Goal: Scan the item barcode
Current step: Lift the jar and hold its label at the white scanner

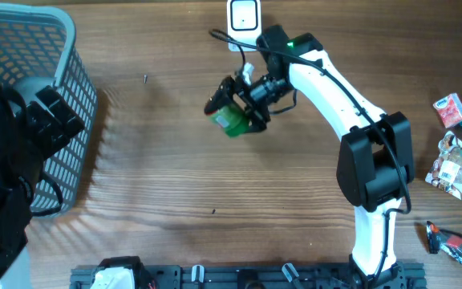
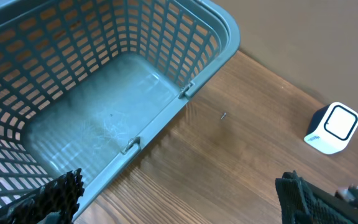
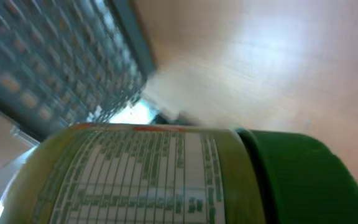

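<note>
My right hand (image 1: 235, 108) is clenched on the yellow-labelled plastic bottle with a green cap (image 1: 231, 122). It holds the bottle in the air at 6 o'clock of the white cube-shaped scanner (image 1: 245, 16), which stands at the worktop's 12 o'clock edge. I judge this to be the presenting step: the item is lifted and near the reader, but not yet squarely in front of its window. From my wrist the label shows a printed table of fine text, and I see no barcode on that side. So I think the next move calls for turning the bottle until the code faces the scanner, then bringing it closer without loosening my grip. My left hand (image 2: 179, 205) hangs released, fingers wide, over the blue-grey plastic lattice basket (image 1: 70, 48) at 9 o'clock. The light brown wooden worktop (image 1: 215, 185) shows a fine grain. A heap of loose packaged goods (image 1: 459, 152) lies at 3 o'clock. Beyond the far edge I see only a plain brown surface.
</note>
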Controlling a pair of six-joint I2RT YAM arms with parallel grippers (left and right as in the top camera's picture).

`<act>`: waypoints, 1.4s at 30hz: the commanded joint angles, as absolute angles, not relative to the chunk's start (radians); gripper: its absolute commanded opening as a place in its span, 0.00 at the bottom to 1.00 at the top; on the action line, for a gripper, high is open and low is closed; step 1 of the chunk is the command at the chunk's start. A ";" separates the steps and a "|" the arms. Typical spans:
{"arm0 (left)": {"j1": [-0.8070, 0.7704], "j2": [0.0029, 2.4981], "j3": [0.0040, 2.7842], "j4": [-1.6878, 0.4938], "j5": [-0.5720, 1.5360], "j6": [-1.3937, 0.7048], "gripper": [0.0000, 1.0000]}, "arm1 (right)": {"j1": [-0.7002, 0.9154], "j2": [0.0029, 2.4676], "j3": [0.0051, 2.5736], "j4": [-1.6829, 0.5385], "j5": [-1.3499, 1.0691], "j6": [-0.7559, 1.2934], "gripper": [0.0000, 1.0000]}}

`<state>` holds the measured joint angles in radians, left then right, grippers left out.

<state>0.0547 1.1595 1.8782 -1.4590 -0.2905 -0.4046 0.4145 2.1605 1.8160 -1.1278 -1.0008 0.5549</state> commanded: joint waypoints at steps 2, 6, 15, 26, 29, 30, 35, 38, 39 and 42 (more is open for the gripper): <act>0.062 1.161 1.884 -1.460 -0.293 -0.397 1.00 | 0.414 2.169 1.839 -0.850 -0.725 0.550 0.78; 0.062 1.161 1.884 -1.460 -0.293 -0.397 1.00 | 0.414 2.169 1.838 -0.587 -0.410 0.547 0.79; 0.062 1.161 1.884 -1.460 -0.293 -0.397 1.00 | 0.416 2.222 1.838 -0.087 -0.060 0.286 0.82; 0.062 1.161 1.884 -1.460 -0.293 -0.397 1.00 | 0.416 2.383 1.838 0.261 0.072 0.205 0.81; 0.062 1.161 1.884 -1.460 -0.293 -0.397 1.00 | 0.416 2.383 1.838 0.307 0.115 0.155 0.81; 0.062 1.161 1.884 -1.460 -0.293 -0.397 1.00 | 0.416 2.383 1.838 0.309 0.128 0.155 0.81; 0.062 1.161 1.884 -1.460 -0.293 -0.397 1.00 | 0.414 2.436 1.838 0.432 0.203 0.105 0.81; 0.062 1.161 1.884 -1.460 -0.293 -0.397 1.00 | 0.414 2.455 1.838 0.449 0.221 0.105 0.81; 0.062 1.161 1.884 -1.460 -0.293 -0.397 1.00 | 0.414 2.458 1.838 0.450 0.221 0.106 0.81; 0.062 1.161 1.884 -1.460 -0.293 -0.397 1.00 | 0.412 2.465 1.838 0.460 0.221 0.107 0.81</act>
